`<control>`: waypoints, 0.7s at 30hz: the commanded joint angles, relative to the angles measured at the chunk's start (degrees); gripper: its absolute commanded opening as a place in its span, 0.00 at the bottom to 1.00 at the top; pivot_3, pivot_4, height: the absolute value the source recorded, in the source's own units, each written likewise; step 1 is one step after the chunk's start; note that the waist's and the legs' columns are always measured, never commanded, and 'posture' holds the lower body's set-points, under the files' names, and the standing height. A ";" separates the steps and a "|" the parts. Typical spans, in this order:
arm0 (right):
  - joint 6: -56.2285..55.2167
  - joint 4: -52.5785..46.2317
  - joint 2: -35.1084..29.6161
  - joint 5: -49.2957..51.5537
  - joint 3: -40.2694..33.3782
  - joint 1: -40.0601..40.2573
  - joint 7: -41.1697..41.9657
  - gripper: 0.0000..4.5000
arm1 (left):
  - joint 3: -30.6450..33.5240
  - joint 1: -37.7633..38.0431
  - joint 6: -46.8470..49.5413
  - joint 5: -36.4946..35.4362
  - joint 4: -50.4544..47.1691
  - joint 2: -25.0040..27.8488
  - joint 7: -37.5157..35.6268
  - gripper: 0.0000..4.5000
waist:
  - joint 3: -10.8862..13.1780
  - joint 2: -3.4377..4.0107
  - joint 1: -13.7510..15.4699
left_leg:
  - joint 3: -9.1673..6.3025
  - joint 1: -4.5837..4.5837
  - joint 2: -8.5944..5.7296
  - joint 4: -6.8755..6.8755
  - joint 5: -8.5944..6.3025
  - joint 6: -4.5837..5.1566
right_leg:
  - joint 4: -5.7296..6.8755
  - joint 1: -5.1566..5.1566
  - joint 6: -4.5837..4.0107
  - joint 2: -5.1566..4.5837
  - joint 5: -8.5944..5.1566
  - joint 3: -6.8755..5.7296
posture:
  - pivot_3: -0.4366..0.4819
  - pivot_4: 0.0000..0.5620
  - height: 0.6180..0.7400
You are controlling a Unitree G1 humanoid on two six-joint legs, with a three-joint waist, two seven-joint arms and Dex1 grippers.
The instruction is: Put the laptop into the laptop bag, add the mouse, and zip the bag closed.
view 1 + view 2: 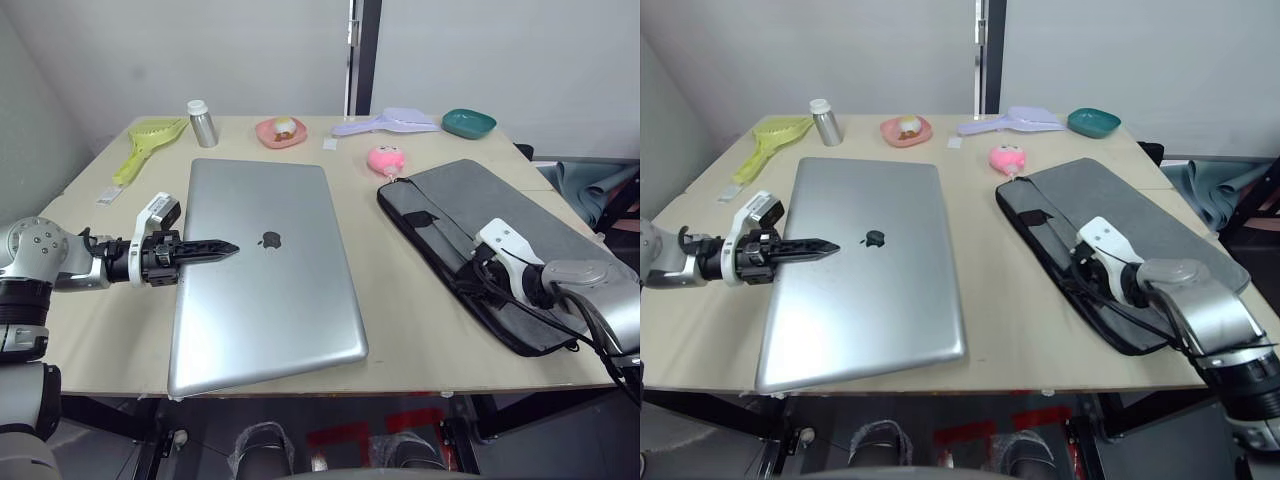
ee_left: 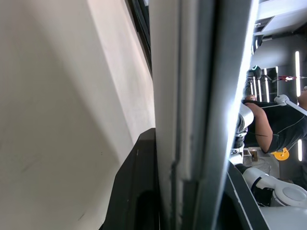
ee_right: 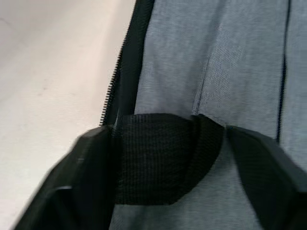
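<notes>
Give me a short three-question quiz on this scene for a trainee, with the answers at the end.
1. True or false: the laptop is already inside the laptop bag.
2. What do the right jaws close on? A) the bag's black handle B) the silver bottle C) the teal bowl
3. Which small thing lies on the table just beyond the bag's far corner?

Key: 1. False. It is closed, to the left of the bag, with the left jaws holding up its left edge. 2. A. 3. The pink plush toy.
</notes>
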 commanded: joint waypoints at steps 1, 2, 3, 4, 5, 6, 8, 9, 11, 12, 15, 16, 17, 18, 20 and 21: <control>-1.13 -0.99 -0.17 0.92 -1.53 -0.27 1.18 0.52 | 3.84 -2.11 0.27 -3.16 -1.19 -0.12 -0.99 0.08 | 0.00 0.00 0.00 | 0.00 0.03 0.00 0.00 0.00 0.00 | 0.02 0.01 0.00 0.00 0.00 0.01 | 0.48 0.27 1.00; -0.69 -1.19 0.17 1.50 -2.16 -0.71 1.17 0.44 | 3.78 -2.28 0.27 -3.08 -1.24 -0.54 -0.68 0.08 | 0.00 0.00 -0.01 | 0.00 0.03 0.00 0.00 0.00 0.00 | 0.02 0.02 0.00 0.00 0.00 0.01 | 0.48 0.27 1.00; -0.30 -1.40 0.35 1.96 -2.51 -1.08 1.24 0.38 | 3.76 -2.47 0.27 -3.12 -1.19 -0.86 -0.47 0.08 | 0.00 0.00 -0.03 | 0.00 0.04 0.00 0.00 0.00 0.00 | 0.03 0.02 0.00 0.00 0.00 0.01 | 0.48 0.27 1.00; 0.29 -1.93 0.70 2.93 -3.09 -1.37 1.54 0.30 | 3.77 -2.72 0.27 -3.27 -1.18 -1.32 -0.15 0.08 | 0.00 0.00 -0.07 | 0.01 0.05 0.00 0.01 0.00 0.01 | 0.04 0.02 0.00 0.00 0.00 0.02 | 0.48 0.27 1.00; 0.95 -2.49 1.05 3.92 -3.64 -1.58 1.80 0.22 | 3.76 -2.92 0.27 -3.36 -1.20 -1.74 0.20 0.08 | 0.00 0.00 -0.08 | 0.01 0.04 0.00 0.03 0.00 0.01 | 0.05 0.02 0.00 0.01 0.00 0.02 | 0.48 0.27 1.00; 1.45 -3.02 1.26 4.72 -4.03 -1.66 2.05 0.14 | 3.78 -3.02 0.27 -3.47 -1.24 -2.11 0.54 0.08 | 0.00 0.00 -0.08 | 0.01 0.04 0.00 0.04 0.00 0.01 | 0.06 0.02 0.00 0.01 0.00 0.03 | 0.48 0.27 1.00; 2.49 -3.64 1.70 6.19 -4.89 -1.81 2.24 0.01 | 3.79 -3.05 0.27 -3.77 -1.49 -2.80 1.11 0.08 | 0.00 0.00 -0.07 | 0.01 0.04 0.00 0.05 0.00 0.01 | 0.08 0.01 0.00 0.01 0.00 0.02 | 0.48 0.27 1.00; 3.03 -3.81 1.86 6.90 -5.37 -1.91 2.22 0.01 | 3.75 -3.09 0.27 -3.64 -1.61 -3.41 1.37 0.08 | 0.00 0.00 -0.05 | 0.01 0.04 0.00 0.05 0.00 0.00 | 0.08 0.02 0.00 0.01 0.00 0.02 | 0.48 0.27 1.00; 4.02 -3.99 2.14 8.28 -6.21 -2.03 2.15 0.01 | 3.78 -3.27 0.27 -3.49 -1.40 -4.35 1.92 0.08 | 0.00 0.00 0.02 | 0.00 0.02 0.01 0.05 0.00 0.00 | 0.07 0.01 0.00 0.01 0.00 0.02 | 0.48 0.27 1.00; 4.40 -4.02 2.25 8.84 -6.52 -2.07 2.13 0.01 | 3.84 -3.39 0.27 -3.48 -1.17 -4.69 2.21 0.08 | 0.00 0.00 0.04 | 0.01 0.01 0.00 0.05 0.00 0.00 | 0.07 0.01 0.00 0.01 0.00 0.01 | 0.48 0.27 1.00; 5.75 -3.47 2.97 10.39 -7.82 -2.94 1.29 0.01 | 3.88 -3.51 0.27 -3.61 -1.04 -5.41 2.81 0.08 | 0.00 0.00 0.01 | 0.00 0.01 0.00 0.05 0.00 0.00 | 0.05 0.01 0.00 0.01 0.00 0.01 | 0.48 0.27 1.00; 6.53 -2.96 3.64 11.12 -8.71 -3.91 0.65 0.01 | 3.76 -3.59 0.27 -3.59 -0.97 -5.77 3.11 0.08 | 0.00 0.00 -0.05 | 0.00 0.01 0.00 0.05 0.00 0.00 | 0.06 0.00 0.00 0.02 0.00 0.01 | 0.48 0.27 1.00; 7.10 -2.59 4.10 11.66 -9.29 -4.63 0.17 0.01 | 3.67 -3.69 0.27 -3.57 -0.88 -6.02 3.34 0.08 | 0.00 0.00 -0.08 | 0.01 0.03 0.01 0.05 0.00 0.00 | 0.07 0.00 0.00 0.02 0.00 0.02 | 0.48 0.27 1.00; 8.02 -2.41 5.16 12.64 -10.35 -6.08 -0.68 0.01 | 3.64 -3.89 0.27 -3.46 -0.70 -6.46 3.71 0.08 | 0.00 0.00 -0.06 | 0.00 0.02 0.00 0.05 0.00 0.00 | 0.09 0.00 0.00 0.02 0.00 0.02 | 0.48 0.27 1.00; 10.03 -2.33 7.20 14.85 -12.45 -9.02 -2.00 0.01 | 4.22 -5.05 0.27 -3.19 0.87 -7.79 5.29 0.08 | 0.00 0.00 -0.03 | 0.01 0.03 0.00 0.11 0.00 0.01 | 0.14 0.00 -0.01 0.01 0.01 0.03 | 0.48 0.27 1.00; 10.73 -2.46 8.04 15.82 -13.39 -10.44 -2.52 0.01 | 4.75 -5.95 0.27 -3.12 2.14 -8.57 6.30 0.08 | 0.00 0.00 0.06 | 0.01 0.03 0.00 0.13 0.00 0.01 | 0.16 0.00 -0.01 0.01 0.01 0.04 | 0.48 0.27 1.00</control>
